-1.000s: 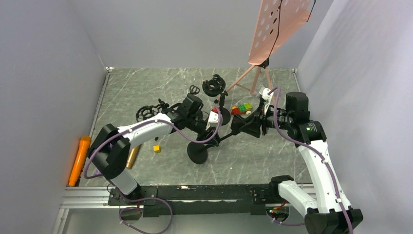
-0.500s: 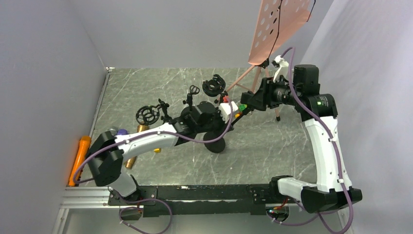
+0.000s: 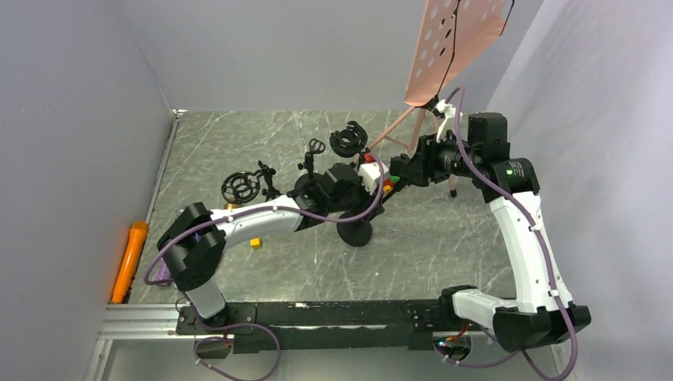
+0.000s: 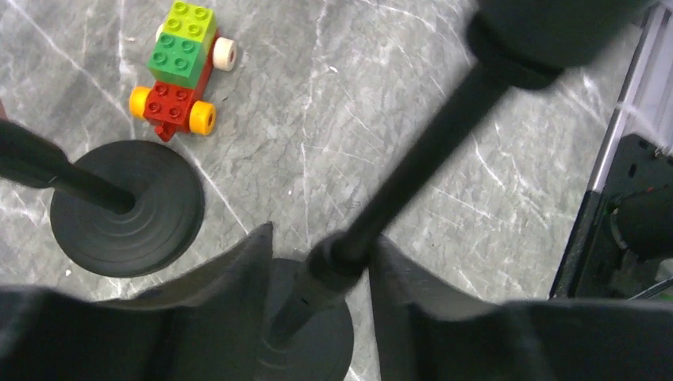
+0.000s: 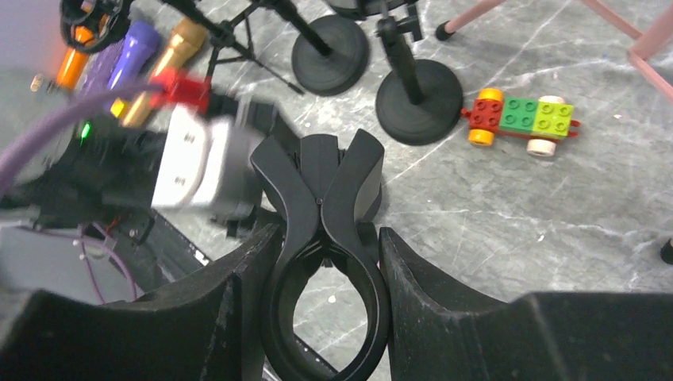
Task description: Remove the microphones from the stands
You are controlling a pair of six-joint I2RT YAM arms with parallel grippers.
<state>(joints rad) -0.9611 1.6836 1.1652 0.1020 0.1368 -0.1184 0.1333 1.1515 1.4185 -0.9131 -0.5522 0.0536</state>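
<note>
The black stand's round base [image 3: 355, 232] rests on the marble, and its pole [image 4: 421, 151] leans up toward the back right. My right gripper [image 5: 329, 234] [image 3: 402, 170] is shut on the stand's clip [image 5: 327, 198], a black ring with nothing inside it. My left gripper [image 4: 321, 238] straddles the pole low down. Its right finger touches the pole and a gap shows on the left, so it is open. Orange [image 5: 75, 44], purple [image 5: 131, 55] and gold [image 5: 171, 59] microphones lie on the table. The orange microphone [image 3: 127, 258] is by the left wall.
Two other round-based stands [image 5: 329, 44] [image 5: 419, 91] stand close by, one base [image 4: 127, 210] just left of my left fingers. A Lego car [image 4: 178, 67] [image 5: 524, 115] lies to the right of them. A pink music stand [image 3: 456, 40] rises at the back right, and a shock-mount tripod [image 3: 240, 186] stands left.
The right arm swung up and back with the clip, raising the stand from a low tilt. The base slid right and back. The left gripper followed to the pole.
</note>
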